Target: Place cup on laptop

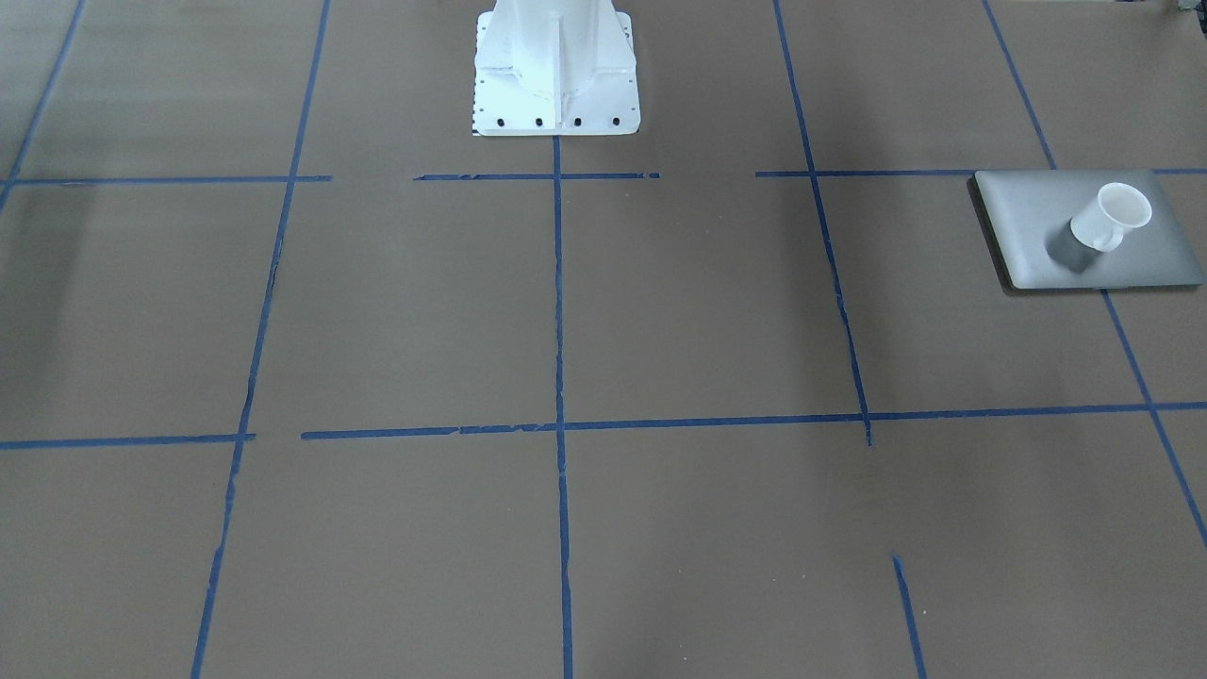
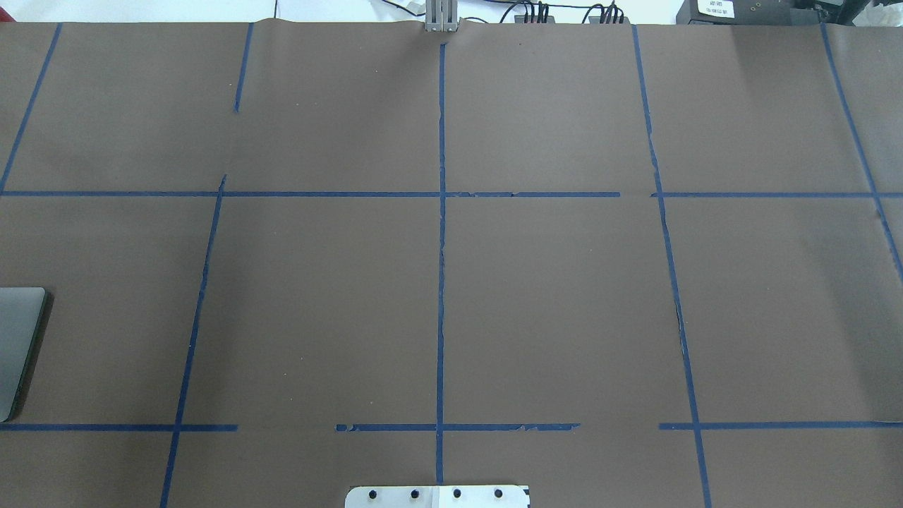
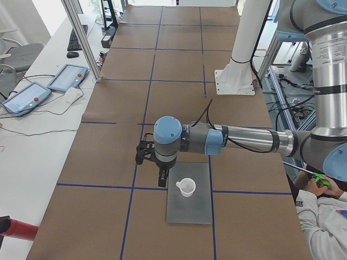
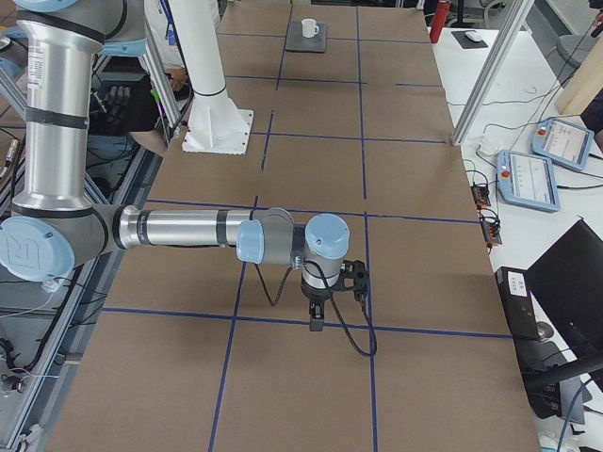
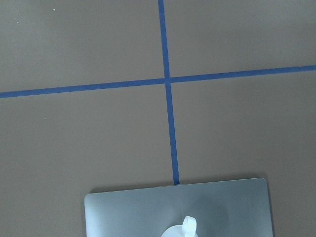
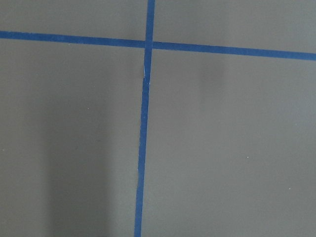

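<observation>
The white cup [image 1: 1113, 217] stands upright on the silver-grey laptop [image 1: 1023, 226], which lies flat on the table. Both show in the exterior left view, cup [image 3: 186, 187] on laptop [image 3: 190, 211], and in the left wrist view, where the cup's handle [image 5: 187, 226] and the lid [image 5: 128, 212] sit at the bottom edge. My left gripper [image 3: 161, 181] hangs just beside the cup, apart from it, over the laptop's corner; I cannot tell whether it is open or shut. My right gripper [image 4: 316, 320] hangs over bare table far from the laptop; its state cannot be told either.
Brown paper with blue tape grid lines [image 1: 558, 302] covers the table. The white robot pedestal [image 1: 554, 66] stands at the table's edge. Only the laptop's corner [image 2: 17, 339] shows at the overhead view's left edge. Teach pendants [image 3: 68, 77] lie beside the table.
</observation>
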Tool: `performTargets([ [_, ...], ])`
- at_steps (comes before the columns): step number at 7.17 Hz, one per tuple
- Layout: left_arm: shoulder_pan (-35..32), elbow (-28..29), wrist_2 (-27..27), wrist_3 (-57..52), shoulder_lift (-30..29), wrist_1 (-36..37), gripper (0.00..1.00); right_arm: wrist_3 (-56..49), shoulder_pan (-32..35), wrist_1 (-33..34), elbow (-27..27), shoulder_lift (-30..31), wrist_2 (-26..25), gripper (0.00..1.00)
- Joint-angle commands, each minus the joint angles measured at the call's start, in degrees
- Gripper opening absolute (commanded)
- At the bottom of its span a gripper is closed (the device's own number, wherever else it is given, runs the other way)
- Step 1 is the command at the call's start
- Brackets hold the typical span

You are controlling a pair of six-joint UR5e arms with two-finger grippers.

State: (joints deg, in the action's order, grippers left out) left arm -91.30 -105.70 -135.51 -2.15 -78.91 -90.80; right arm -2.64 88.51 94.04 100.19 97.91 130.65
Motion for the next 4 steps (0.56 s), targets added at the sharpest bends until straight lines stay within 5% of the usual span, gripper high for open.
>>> performTargets([
  [1,0.1,0.0,-0.5,0.1,1.0,0.0,1.0,0.0,0.0,0.0,0.0,0.0,0.0,1.0],
  [4,0.0,-0.3,-0.5,0.0,0.7,-0.1,1.0,0.0,0.0,0.0,0.0,0.0,0.0,1.0],
])
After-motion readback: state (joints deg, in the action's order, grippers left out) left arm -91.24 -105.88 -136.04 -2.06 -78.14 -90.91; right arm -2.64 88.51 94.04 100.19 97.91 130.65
